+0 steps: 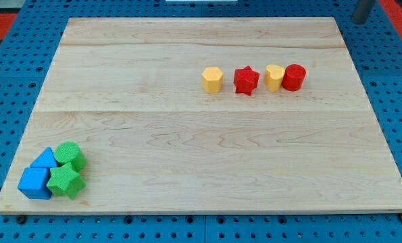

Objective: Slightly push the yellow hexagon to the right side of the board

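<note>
While my tip (361,20) is waiting off the board at the view's top right, with no jaws to open, the yellow hexagon (213,79) is lying far down-left of it, a red star (246,80) sitting just right.

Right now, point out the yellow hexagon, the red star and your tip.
yellow hexagon (213,79), camera view, top face.
red star (246,79), camera view, centre.
my tip (363,19), camera view, rod's lowest visible end, off the board at top right, far from blocks.
</note>
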Motion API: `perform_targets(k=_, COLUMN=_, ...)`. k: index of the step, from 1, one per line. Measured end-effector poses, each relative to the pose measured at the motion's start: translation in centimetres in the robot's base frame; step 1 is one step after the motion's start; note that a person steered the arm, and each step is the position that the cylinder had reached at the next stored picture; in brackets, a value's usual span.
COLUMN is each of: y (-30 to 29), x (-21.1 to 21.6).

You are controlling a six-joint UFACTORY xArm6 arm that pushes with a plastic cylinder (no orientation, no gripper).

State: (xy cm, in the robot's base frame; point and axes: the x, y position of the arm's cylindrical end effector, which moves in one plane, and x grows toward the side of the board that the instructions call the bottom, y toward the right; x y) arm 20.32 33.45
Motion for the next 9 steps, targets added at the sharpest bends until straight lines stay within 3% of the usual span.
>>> perform_targets(k=2, y=-5.8, x=-1.1)
perform_targets(k=4, y=-24.6, x=-1.1)
perform_targets(k=6, y=-38.0, x=4.6)
perform_targets(k=7, y=-38.2, x=11.6)
perform_targets(k=8, y=-38.2, x=16.0)
perform_targets(k=9, y=-37.9, x=16.0)
